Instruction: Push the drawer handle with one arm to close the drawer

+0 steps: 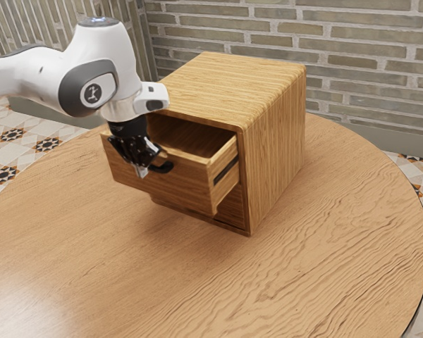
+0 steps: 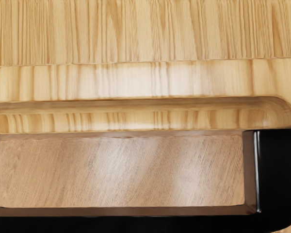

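The gripper [image 1: 142, 170] is in front of the pulled-out upper drawer [image 1: 187, 184], low at its front face and right beside the curved black handle [image 1: 163, 167]. Whether it touches the handle is hard to tell. The drawer stands well out of the wooden cabinet [image 1: 275, 134], its inside partly visible behind the front. In the wrist view, a large black shape, apparently the handle [image 2: 280, 174], lies under the hand, next to a pale wooden edge [image 2: 136, 80].
Below the open drawer, the cabinet's lower front [image 1: 230, 205] is partly in view. The cabinet rests on a round wooden table [image 1: 324, 246], with a brick wall [image 1: 366, 63] behind. The white arm [image 1: 92, 77] reaches in from the exterior view's left.
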Robot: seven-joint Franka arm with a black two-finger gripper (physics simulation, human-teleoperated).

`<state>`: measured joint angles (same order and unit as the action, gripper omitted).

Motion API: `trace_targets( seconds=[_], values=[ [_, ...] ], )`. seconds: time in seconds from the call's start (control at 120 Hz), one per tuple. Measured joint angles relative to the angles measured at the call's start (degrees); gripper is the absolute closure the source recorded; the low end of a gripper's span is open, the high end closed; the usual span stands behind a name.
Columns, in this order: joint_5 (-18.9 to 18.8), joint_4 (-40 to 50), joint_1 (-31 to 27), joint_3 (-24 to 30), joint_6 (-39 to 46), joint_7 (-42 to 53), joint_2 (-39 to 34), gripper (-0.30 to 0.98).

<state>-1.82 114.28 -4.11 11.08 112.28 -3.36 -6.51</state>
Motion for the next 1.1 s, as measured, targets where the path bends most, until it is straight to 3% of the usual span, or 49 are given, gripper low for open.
trace_targets(
  seconds=[1.1],
  values=[
    [-6.3,-21.5,0.6,-0.4,-3.2,0.3,17.8,0.79]
  ],
)
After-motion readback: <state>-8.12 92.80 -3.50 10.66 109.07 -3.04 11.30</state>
